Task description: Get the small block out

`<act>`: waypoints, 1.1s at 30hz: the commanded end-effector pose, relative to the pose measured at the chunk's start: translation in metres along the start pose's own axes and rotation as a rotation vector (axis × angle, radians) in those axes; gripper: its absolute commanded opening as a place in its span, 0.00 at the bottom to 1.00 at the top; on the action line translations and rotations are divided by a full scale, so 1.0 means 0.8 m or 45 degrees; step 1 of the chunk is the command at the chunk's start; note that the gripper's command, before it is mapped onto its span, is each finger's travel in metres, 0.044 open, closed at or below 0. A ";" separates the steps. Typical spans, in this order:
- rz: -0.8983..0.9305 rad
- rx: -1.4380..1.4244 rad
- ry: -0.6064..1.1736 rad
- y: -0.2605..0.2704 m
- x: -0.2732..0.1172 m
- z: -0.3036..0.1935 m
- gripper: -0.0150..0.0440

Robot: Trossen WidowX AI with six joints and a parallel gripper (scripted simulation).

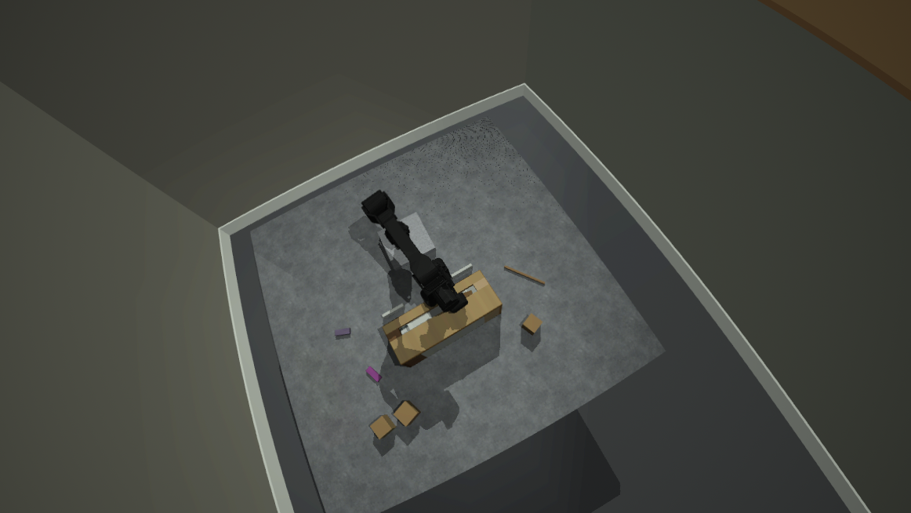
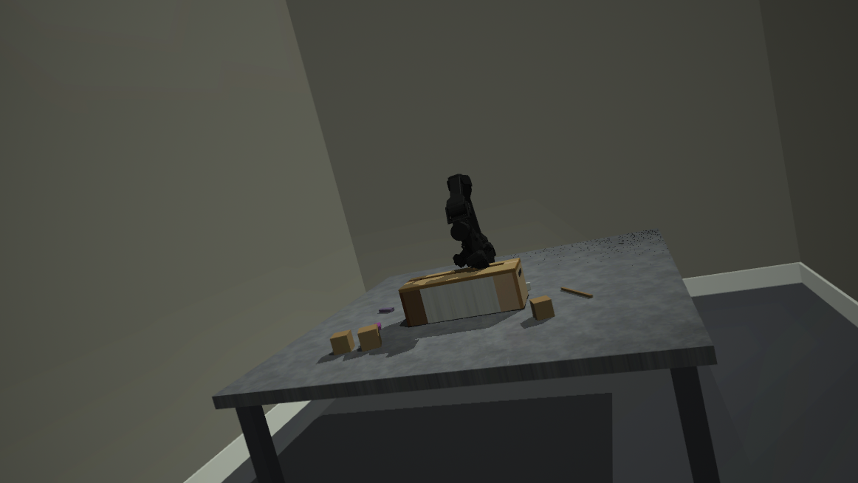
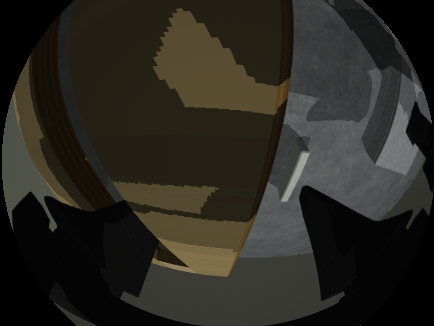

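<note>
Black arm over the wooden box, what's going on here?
The single black arm's gripper hovers open and empty just above the top of the long tan wooden box with the pale clear front, near the slot along its top. The small block is not visible in any view. Three tan cubes, two small purple pieces and a thin wooden stick lie loose on the grey table. Nothing has been extracted yet.
</note>
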State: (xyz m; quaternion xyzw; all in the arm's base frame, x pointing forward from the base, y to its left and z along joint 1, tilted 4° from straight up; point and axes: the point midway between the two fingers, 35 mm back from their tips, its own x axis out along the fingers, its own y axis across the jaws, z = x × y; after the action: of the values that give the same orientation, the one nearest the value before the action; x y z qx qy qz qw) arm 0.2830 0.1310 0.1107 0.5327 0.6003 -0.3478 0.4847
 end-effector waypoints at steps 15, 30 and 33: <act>-0.008 0.002 0.002 -0.002 0.009 -0.042 0.93; -0.005 -0.033 0.007 -0.002 -0.057 -0.063 0.89; 0.006 -0.366 -0.027 -0.005 -0.055 -0.067 0.75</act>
State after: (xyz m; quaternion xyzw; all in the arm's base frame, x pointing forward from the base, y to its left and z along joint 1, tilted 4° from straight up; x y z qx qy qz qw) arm 0.2690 0.1641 0.1682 0.5071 0.6174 -0.3183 0.5102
